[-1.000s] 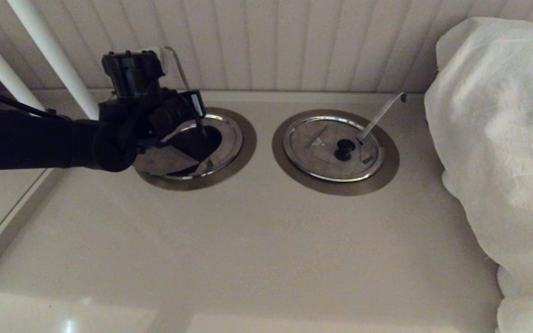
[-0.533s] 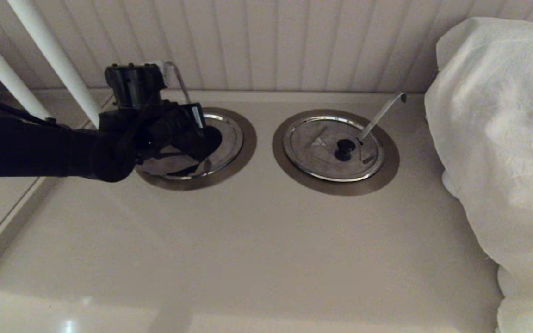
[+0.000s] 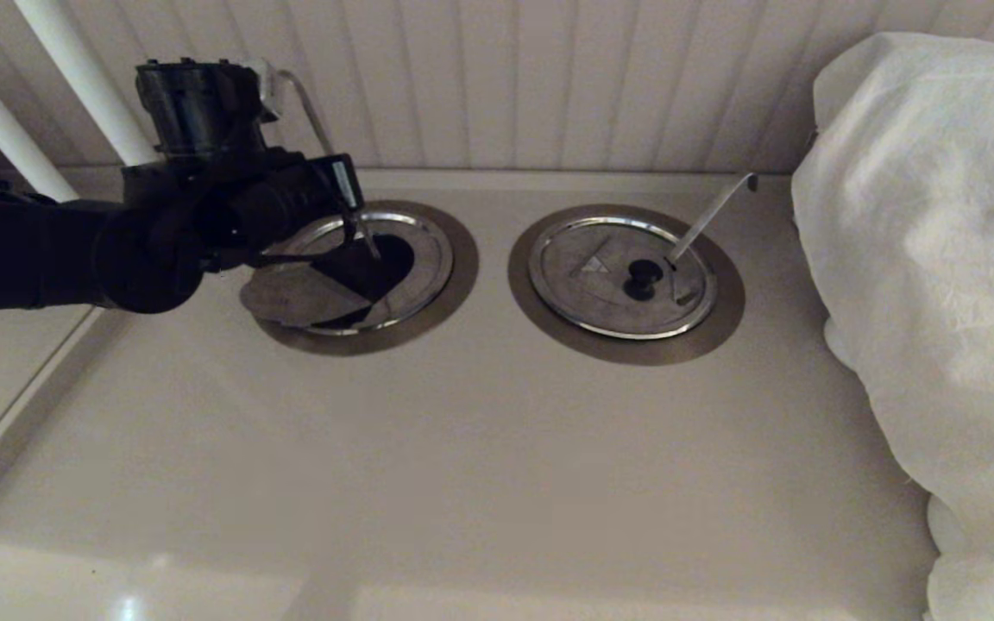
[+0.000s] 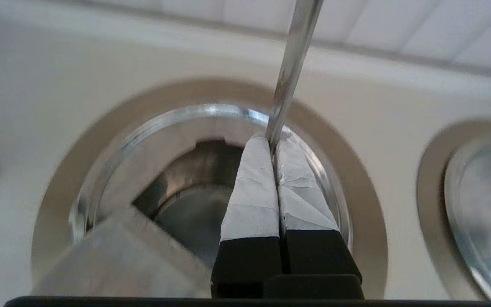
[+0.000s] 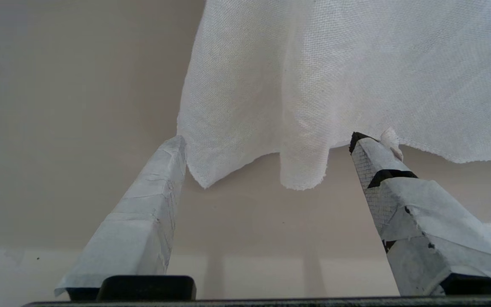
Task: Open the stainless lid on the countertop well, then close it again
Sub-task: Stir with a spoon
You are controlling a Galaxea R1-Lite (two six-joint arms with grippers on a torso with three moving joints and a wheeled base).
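Left side of the beige countertop (image 3: 497,483) was the busy part. The countertop well (image 3: 456,285) sat near the ribbed white wall panelling (image 3: 549,78), with the twin lid (image 3: 600,276) and its slanted, hook-tipped handle (image 3: 708,216) just to its right, fully shut. A big crinkly white cloth (image 3: 928,259) was heaped along the right edge, well apart from both wells. Two white poles (image 3: 74,78) leaned in behind the left arm, which blocked the well's left rim.

The well had a wide brushed-metal collar and a dark round inside. A flat shiny utensil handle (image 3: 303,99) rose out of it, long axis nearly upright, leaning a bit toward the wall.

The stainless lid (image 3: 290,297) was folded open: its flat steel flap tilted up and poked out over the collar's left-front side, leaving the dark opening showing.

The left gripper (image 3: 361,244) was over the well at the handle's base, its taped pads squeezed together with no gap. It looked to be holding the utensil handle.

The right gripper (image 5: 267,143) hung by the cloth, fingers spread wide, holding nothing.
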